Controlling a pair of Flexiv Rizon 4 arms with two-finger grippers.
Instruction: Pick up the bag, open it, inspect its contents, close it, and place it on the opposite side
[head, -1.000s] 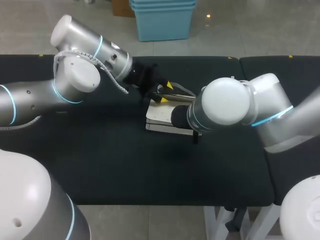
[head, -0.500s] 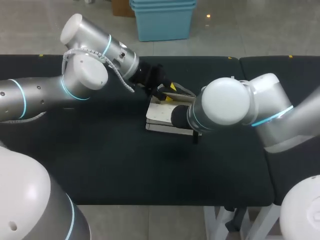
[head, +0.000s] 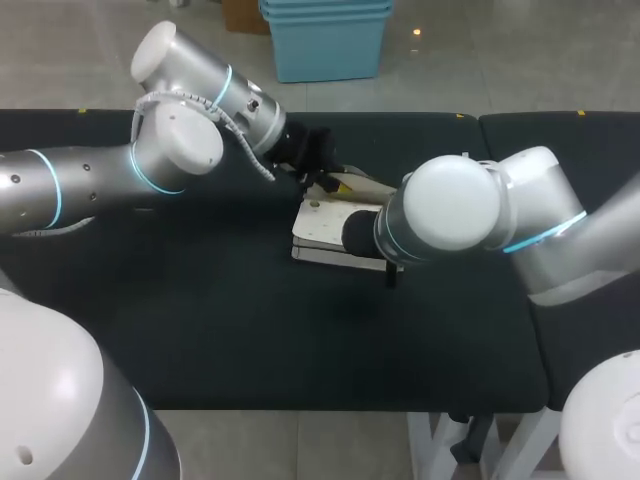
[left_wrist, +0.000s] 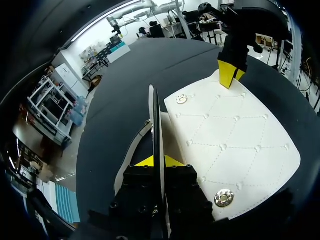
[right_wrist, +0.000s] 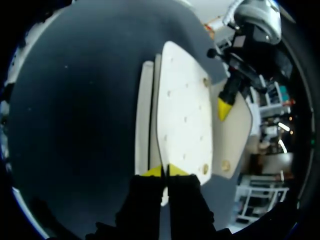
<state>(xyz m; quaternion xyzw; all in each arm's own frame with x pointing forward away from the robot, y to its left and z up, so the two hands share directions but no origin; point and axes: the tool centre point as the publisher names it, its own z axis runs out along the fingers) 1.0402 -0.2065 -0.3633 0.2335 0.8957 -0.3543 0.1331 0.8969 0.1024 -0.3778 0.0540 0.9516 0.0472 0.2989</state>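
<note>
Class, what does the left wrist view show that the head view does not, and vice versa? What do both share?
Only the left wrist view: the left gripper shut on an edge of the bag, two metal snaps on it, and the right gripper at its far edge. Only the head view: the right arm, hiding its gripper. Both: the white bag on the black table.

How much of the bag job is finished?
Done: the white bag is gripped. In hand: the left gripper and right gripper each pinch a thin edge, and the quilted flap looks parted from the body, so it seems to be partway open. Left: looking inside, closing it, and moving it to the other side.
</note>
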